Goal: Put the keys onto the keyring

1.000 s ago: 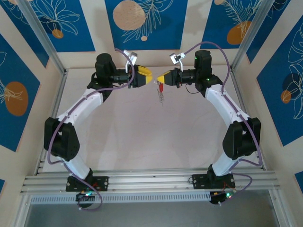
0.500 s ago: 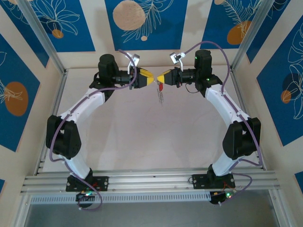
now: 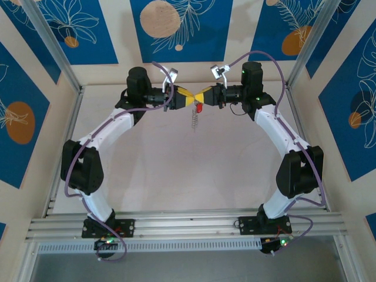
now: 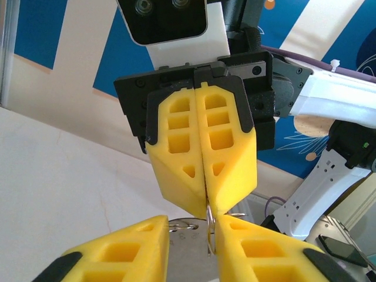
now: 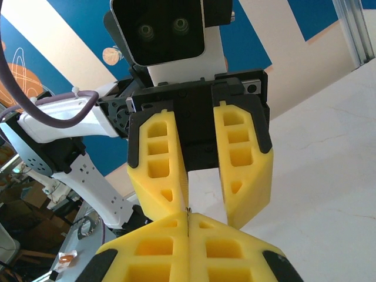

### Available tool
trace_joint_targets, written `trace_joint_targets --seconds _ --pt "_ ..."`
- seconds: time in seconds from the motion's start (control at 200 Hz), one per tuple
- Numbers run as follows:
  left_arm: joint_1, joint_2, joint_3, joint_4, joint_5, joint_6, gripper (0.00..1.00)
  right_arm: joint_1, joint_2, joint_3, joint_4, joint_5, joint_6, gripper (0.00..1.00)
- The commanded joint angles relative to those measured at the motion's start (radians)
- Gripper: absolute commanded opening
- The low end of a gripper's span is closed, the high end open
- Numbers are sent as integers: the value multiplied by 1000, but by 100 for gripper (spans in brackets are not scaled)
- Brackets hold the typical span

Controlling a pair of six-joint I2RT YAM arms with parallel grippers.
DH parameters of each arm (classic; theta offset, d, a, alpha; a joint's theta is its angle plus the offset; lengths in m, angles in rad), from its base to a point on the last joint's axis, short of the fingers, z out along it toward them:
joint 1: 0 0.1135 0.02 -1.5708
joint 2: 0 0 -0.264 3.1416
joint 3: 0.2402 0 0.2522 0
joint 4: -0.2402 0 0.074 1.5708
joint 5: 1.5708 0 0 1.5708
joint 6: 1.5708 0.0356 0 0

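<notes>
High above the back of the table my two grippers meet tip to tip. My right gripper [image 3: 203, 96] [image 5: 188, 218] is shut on the keyring [image 4: 210, 230], a thin silver wire coming out from between its pads [image 4: 218, 194]. My left gripper [image 3: 188, 97] [image 4: 192, 226] is open, its yellow fingers [image 5: 160, 176] straddling the right tips, and the ring wire lies against its right finger [image 4: 267, 252]. The key's red head [image 3: 199, 108] hangs just below the tips. A fringe of small grey pieces [image 3: 194, 121] dangles under it.
The pale tabletop [image 3: 176, 158] lies far below the grippers. Aluminium rails [image 3: 64, 123] border it left and right, with blue patterned panels behind. A smaller wire loop [image 4: 183, 224] and a flat grey metal piece [image 4: 189, 261] sit between my left fingers.
My left gripper has moved right until its tips reach the right gripper's, and its jaws have narrowed. The right gripper has stayed shut in place; the hanging fringe swung slightly left.
</notes>
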Motion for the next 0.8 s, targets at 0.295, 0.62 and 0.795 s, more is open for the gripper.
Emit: trace_joint_targets --seconds 0.295,0.62,0.795 --pt "-16 12 38 35 21 7 0 11 12 -3 21 -23 16 0" --pt "-19 8 -44 302 -10 -167 0 -44 -42 -98 168 27 131 36" --pt "-19 0 -104 470 -34 -272 0 -96 -104 -242 421 35 294 40"
